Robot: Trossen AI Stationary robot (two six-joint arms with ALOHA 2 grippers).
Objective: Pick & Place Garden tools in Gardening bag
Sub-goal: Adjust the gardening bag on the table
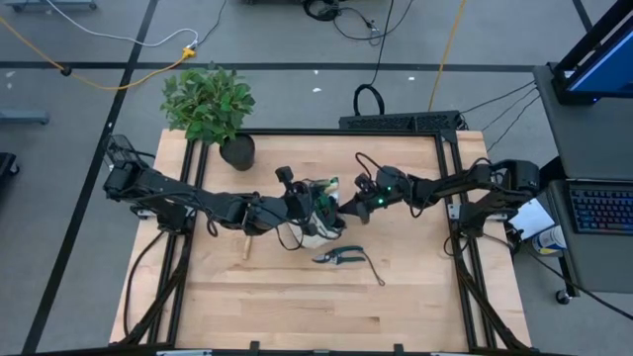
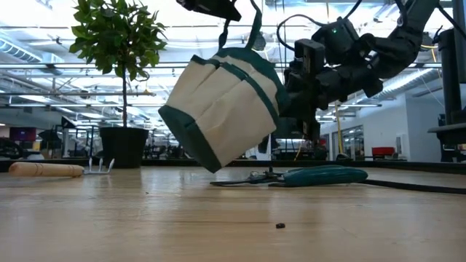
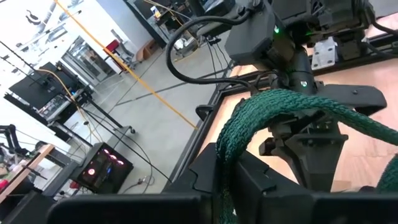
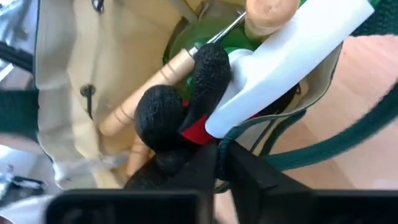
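The gardening bag [image 2: 226, 105], tan with dark green trim, hangs tilted from its green rope handle [image 3: 273, 106], on which my left gripper [image 3: 225, 180] is shut. Its mouth faces my right gripper [image 4: 219, 155], which is shut at the bag's rim on the bag's other green handle strap. Inside the bag lie wooden-handled tools [image 4: 168, 71] and a green-white spray bottle [image 4: 286, 62]. Dark pruning shears [image 1: 341, 257] lie flat on the table near the bag. A wooden-handled fork [image 2: 44, 169] lies on the table to the left. My left gripper pinches the rope handle [image 3: 224, 149] between its two fingers, which lie across the rope. The bag hangs below it, tilted, its lower corner [image 2: 211, 166] down near the table top. My right gripper comes at the bag's mouth almost level from the table's right. Its fingertips are closed on the green handle strap, and a red-and-black glove's black fingers reach into the bag.
A leafy potted plant [image 1: 208, 104] in a black pot [image 1: 237, 151] stands at the table's far left. A dark cord [image 1: 374, 267] runs from the shears. Bare wood lies along the near edge [image 1: 316, 316].
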